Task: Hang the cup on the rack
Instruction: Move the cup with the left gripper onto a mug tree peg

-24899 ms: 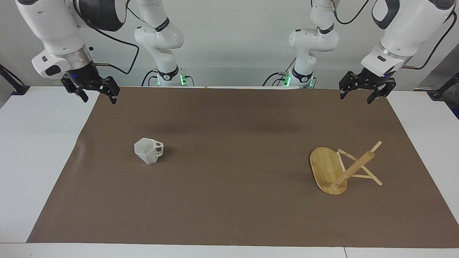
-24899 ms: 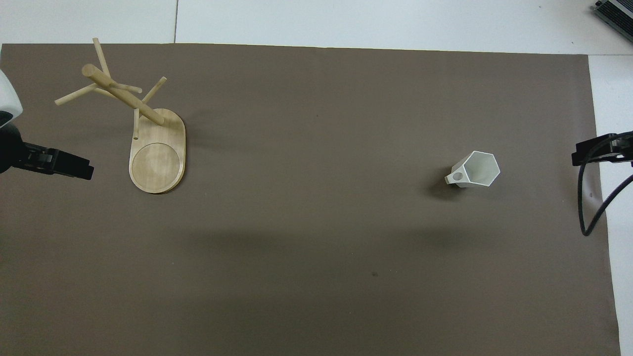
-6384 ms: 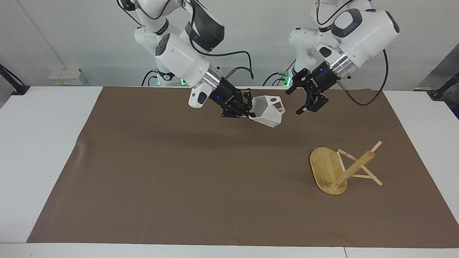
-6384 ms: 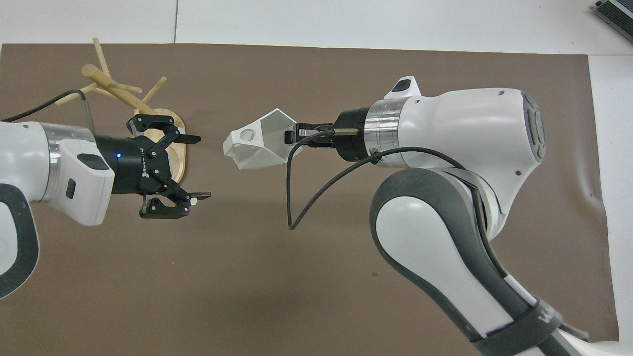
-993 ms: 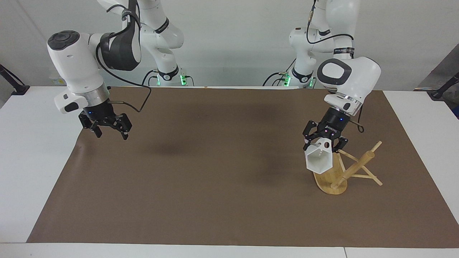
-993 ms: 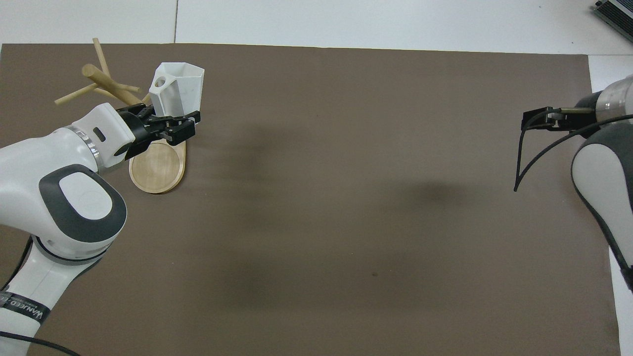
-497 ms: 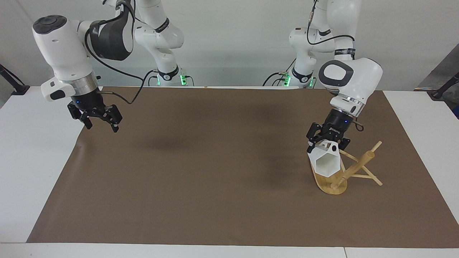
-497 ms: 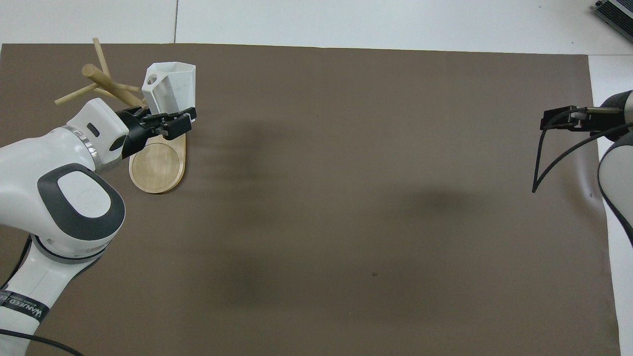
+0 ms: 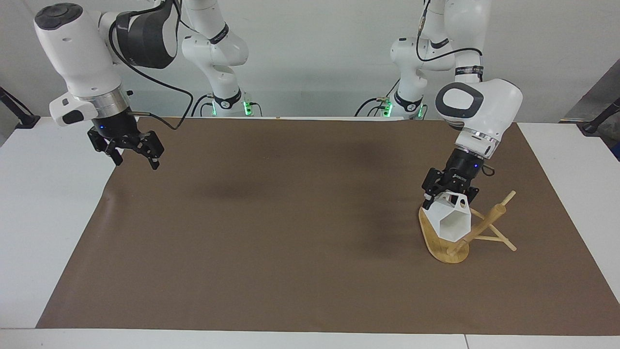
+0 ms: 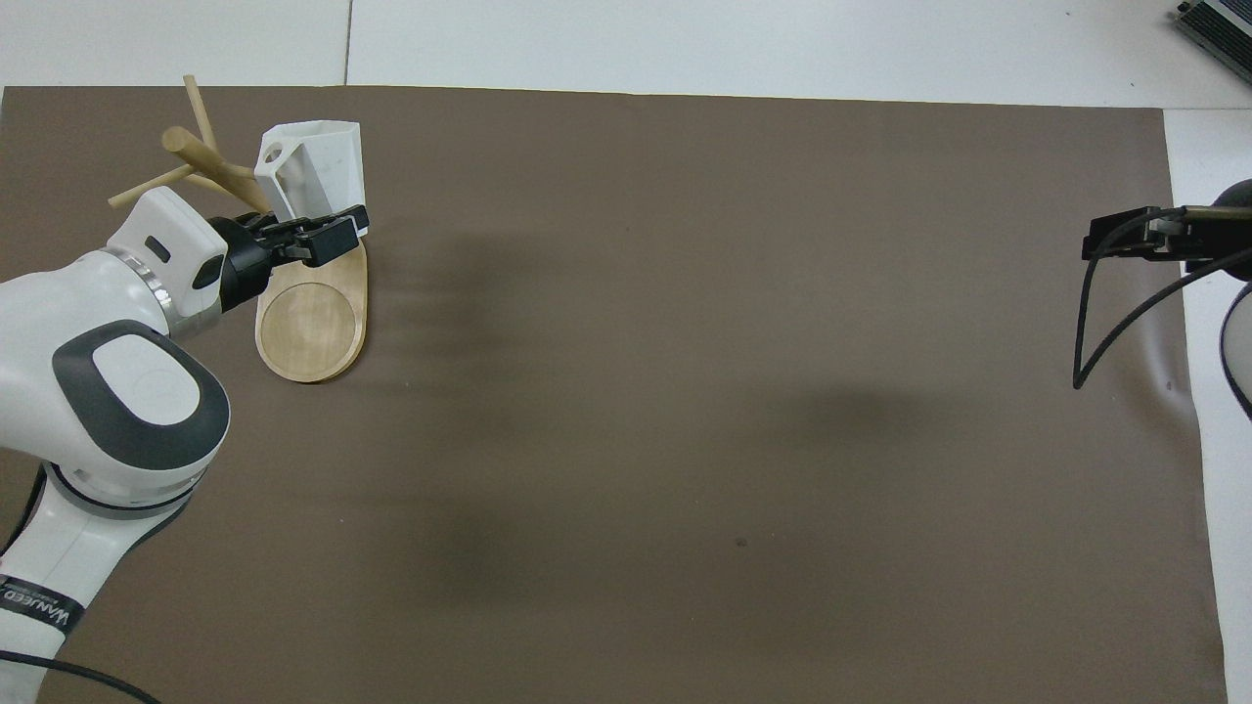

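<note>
Brown mat (image 9: 290, 232); "WANJEED" wording on left arm (image 10: 44, 611)

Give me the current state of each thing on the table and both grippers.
cup: held in the air on its side over the rack's base, not yet on a peg.
rack: standing on the brown mat, pegs bare.
left gripper: shut on the cup.
right gripper: open, empty, waiting over the mat's edge.
</note>
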### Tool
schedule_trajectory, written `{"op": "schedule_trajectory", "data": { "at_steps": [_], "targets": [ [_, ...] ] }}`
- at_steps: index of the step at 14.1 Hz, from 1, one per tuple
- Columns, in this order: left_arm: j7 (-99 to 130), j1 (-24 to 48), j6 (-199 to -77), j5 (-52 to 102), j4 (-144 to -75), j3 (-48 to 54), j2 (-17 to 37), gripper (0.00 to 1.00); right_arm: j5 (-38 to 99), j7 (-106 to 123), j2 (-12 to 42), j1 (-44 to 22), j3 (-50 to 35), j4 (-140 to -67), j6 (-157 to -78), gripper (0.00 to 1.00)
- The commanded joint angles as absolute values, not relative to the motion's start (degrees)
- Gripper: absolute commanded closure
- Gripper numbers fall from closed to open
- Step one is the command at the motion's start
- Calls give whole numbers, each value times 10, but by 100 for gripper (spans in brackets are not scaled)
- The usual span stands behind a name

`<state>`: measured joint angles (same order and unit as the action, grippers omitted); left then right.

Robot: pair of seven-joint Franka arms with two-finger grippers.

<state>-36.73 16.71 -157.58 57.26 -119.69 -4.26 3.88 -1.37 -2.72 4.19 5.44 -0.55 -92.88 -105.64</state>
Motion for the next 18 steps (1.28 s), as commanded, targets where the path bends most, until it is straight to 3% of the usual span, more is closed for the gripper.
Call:
{"op": "schedule_trajectory", "data": {
  "at_steps": [1,18],
  "targets": [
    [-331,156,-1579,563,-1197,-39,40,100,-24,-35,40,57,-11,-921,-1044,0],
    [-186,142,-1577,563,-1228,-39,34,100,-20,-32,33,55,-7,-935,-1052,0]
  ]
}}
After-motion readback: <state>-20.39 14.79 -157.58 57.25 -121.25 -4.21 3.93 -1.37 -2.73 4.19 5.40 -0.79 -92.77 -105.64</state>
